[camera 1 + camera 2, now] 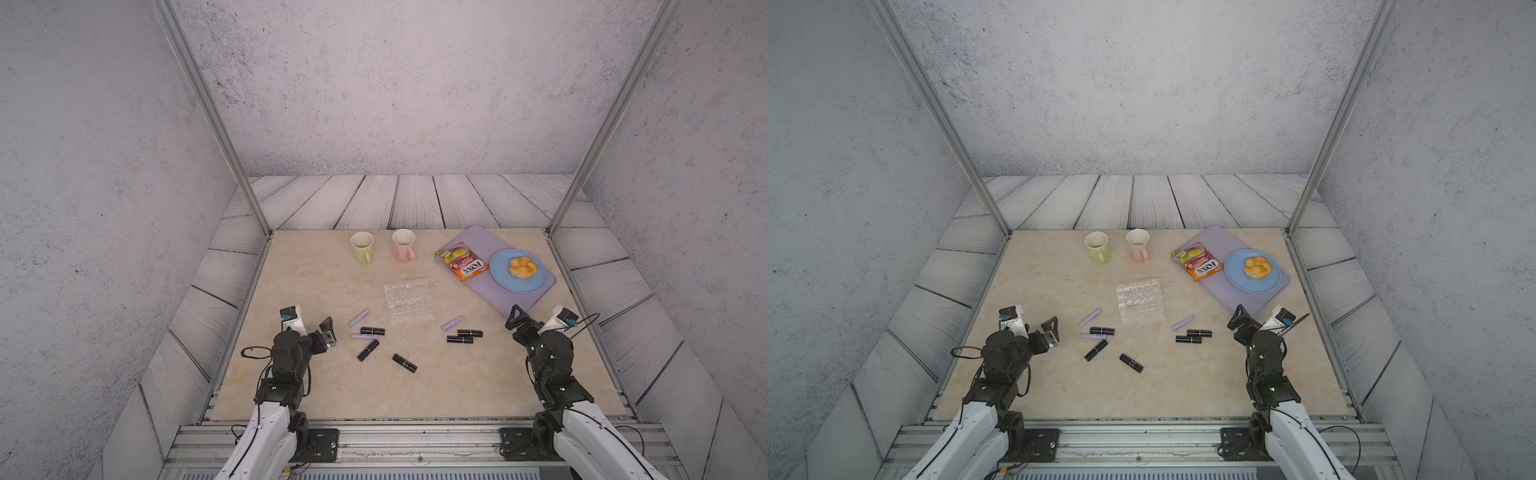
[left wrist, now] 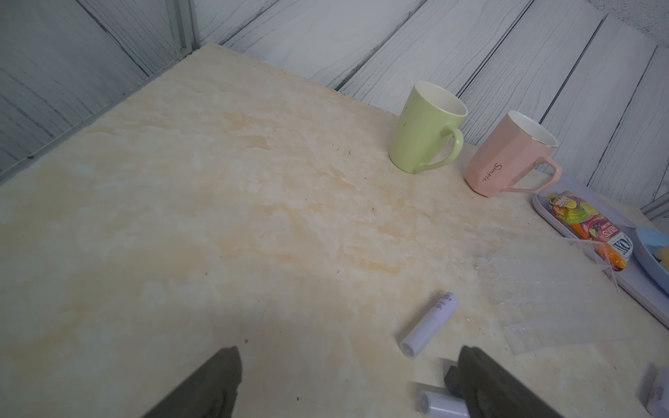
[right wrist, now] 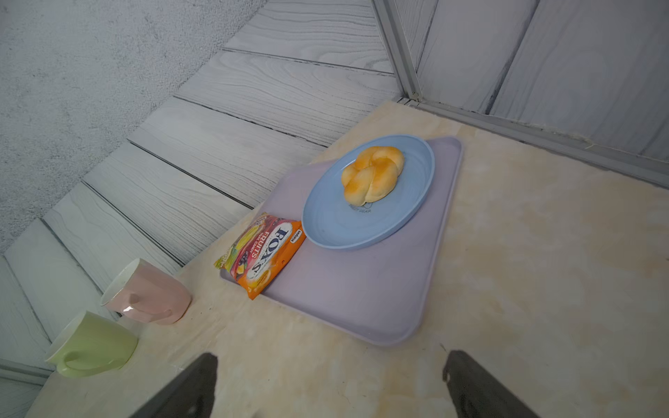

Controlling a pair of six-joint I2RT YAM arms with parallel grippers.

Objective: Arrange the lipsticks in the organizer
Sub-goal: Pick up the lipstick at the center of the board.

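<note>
The clear gridded organizer [image 1: 409, 301] [image 1: 1139, 300] lies mid-table with nothing in its cells. Lipsticks lie loose on the table in two clusters. Near my left gripper [image 1: 328, 331] are two lilac tubes [image 1: 358, 318] [image 1: 363, 336] and black tubes [image 1: 372, 331] [image 1: 368, 350] [image 1: 404, 363]. Toward the right lie a lilac tube [image 1: 452, 323] and two black ones [image 1: 470, 333] [image 1: 460, 339]. In the left wrist view a lilac lipstick [image 2: 430, 324] lies just beyond the open gripper [image 2: 349, 356]. My right gripper [image 1: 514, 320] [image 3: 331, 358] is open over bare table.
A green mug [image 1: 361, 247] and a pink mug [image 1: 403, 245] stand at the back. At back right a lilac tray [image 1: 536, 297] carries a candy bag [image 1: 462, 262] and a blue plate [image 1: 500, 277] with a bun [image 1: 523, 267]. Metal posts stand at both back corners.
</note>
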